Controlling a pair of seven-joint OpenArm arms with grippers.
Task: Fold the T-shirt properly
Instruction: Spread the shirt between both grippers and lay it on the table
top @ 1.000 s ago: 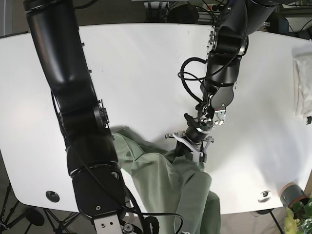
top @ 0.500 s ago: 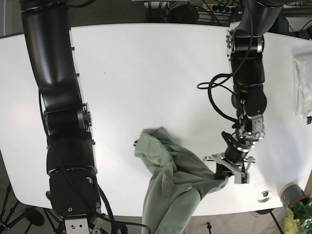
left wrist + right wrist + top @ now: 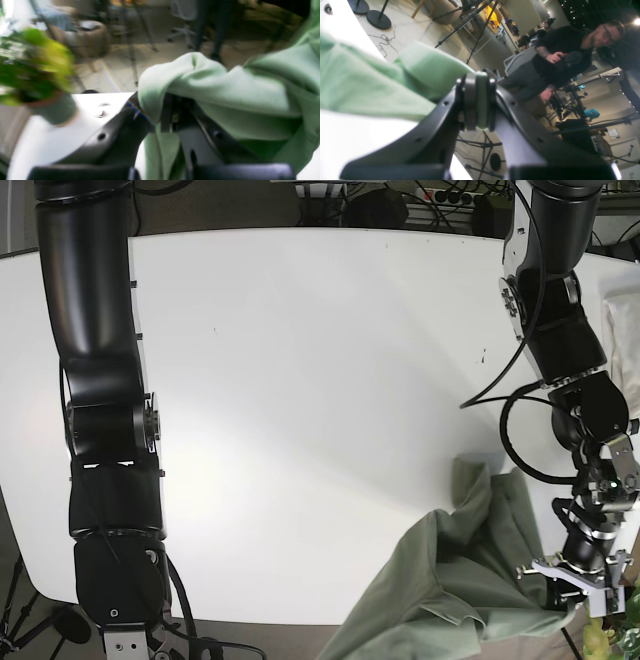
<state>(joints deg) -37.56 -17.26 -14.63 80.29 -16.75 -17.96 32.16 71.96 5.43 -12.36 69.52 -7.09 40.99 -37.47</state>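
The pale green T-shirt (image 3: 470,580) is held up in the air between my two grippers, above the table's front edge. My left gripper (image 3: 577,583) is shut on its right-hand edge near the front right corner. In the left wrist view the fabric (image 3: 225,87) is draped over the left gripper (image 3: 160,117), whose jaws are closed on a fold. In the right wrist view my right gripper (image 3: 480,100) is shut on a thin green fold, and the shirt (image 3: 357,82) trails off to the left. The base view does not show the right gripper, which is below the frame.
The white table (image 3: 300,380) spreads across the base view. A folded white cloth (image 3: 625,360) lies at its right edge. A potted plant (image 3: 612,635) stands just past the front right corner, next to my left gripper. A person (image 3: 560,60) stands beyond the table.
My left gripper has lifted the T-shirt well up off the table and moved it further right. The right arm's lower end is still below the frame, and the shirt now hangs in the air between the grippers.
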